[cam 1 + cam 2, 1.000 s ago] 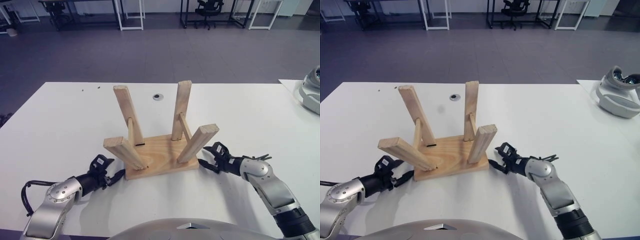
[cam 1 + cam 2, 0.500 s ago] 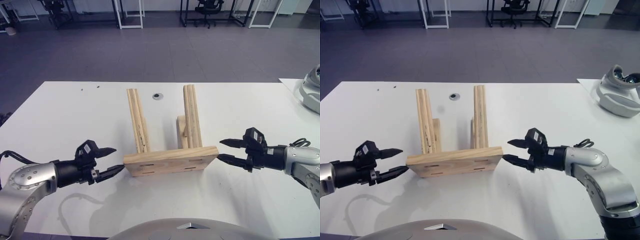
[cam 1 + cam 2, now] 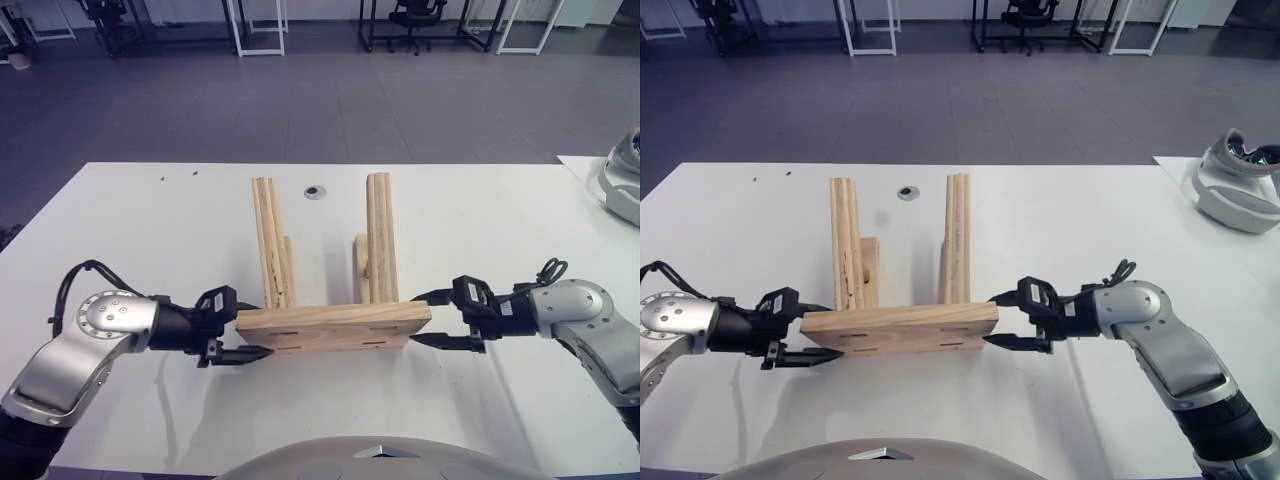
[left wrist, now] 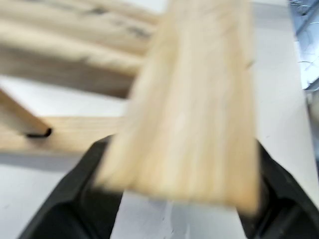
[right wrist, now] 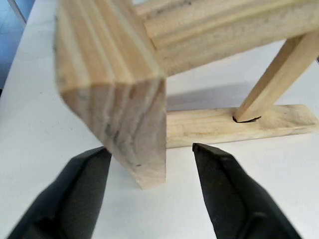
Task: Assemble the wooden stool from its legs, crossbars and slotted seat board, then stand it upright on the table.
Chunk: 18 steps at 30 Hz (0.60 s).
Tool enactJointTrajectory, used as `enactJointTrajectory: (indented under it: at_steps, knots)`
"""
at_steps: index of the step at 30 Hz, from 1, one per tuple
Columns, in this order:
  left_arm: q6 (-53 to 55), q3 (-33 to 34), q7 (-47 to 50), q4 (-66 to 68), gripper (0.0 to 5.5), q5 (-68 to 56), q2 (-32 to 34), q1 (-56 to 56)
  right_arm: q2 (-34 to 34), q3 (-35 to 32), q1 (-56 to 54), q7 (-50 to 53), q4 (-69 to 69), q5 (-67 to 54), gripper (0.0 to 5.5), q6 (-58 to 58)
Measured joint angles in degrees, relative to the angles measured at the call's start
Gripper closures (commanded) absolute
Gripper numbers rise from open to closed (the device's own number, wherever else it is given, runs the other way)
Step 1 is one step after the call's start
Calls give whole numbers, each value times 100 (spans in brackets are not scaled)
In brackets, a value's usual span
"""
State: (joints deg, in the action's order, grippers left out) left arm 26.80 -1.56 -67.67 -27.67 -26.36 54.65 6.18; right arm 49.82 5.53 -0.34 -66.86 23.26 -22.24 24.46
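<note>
The wooden stool lies on its side on the white table (image 3: 130, 230). Its seat board (image 3: 335, 325) stands on edge facing me, and its legs (image 3: 270, 245) point away, with a crossbar (image 3: 365, 262) between them. My left gripper (image 3: 240, 335) is open around the board's left end. In the left wrist view the board (image 4: 194, 99) sits between the black fingers (image 4: 84, 174). My right gripper (image 3: 428, 320) is open around the right end. In the right wrist view the board's end (image 5: 119, 99) has a small gap to each finger (image 5: 229, 194).
A grey-and-white headset (image 3: 1235, 195) rests on a separate table at the far right. A small round grommet (image 3: 317, 192) sits in the table between the stool's legs. Bare tabletop spreads on both sides of the stool.
The stool, legs up a second ago, now lies on its side. Since half a second ago both grippers have closed in from the sides and now straddle the seat board's ends.
</note>
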Motion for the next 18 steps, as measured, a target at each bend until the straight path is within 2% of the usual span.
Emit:
enactJointTrajectory:
  at_steps: [6,13,18]
  knots:
    - [-11,-76,-51,64,386,28,2,-76,-6,39,-16,-127,73,-81,396,2]
    - [-92,-119,-32,6,395,289,1,-301,30,-5,-214,-420,15,-315,406,250]
    - [1245,643,-441,-33,408,-1816,526,-1027,487,-749,-850,-884,-84,-1927,406,1586]
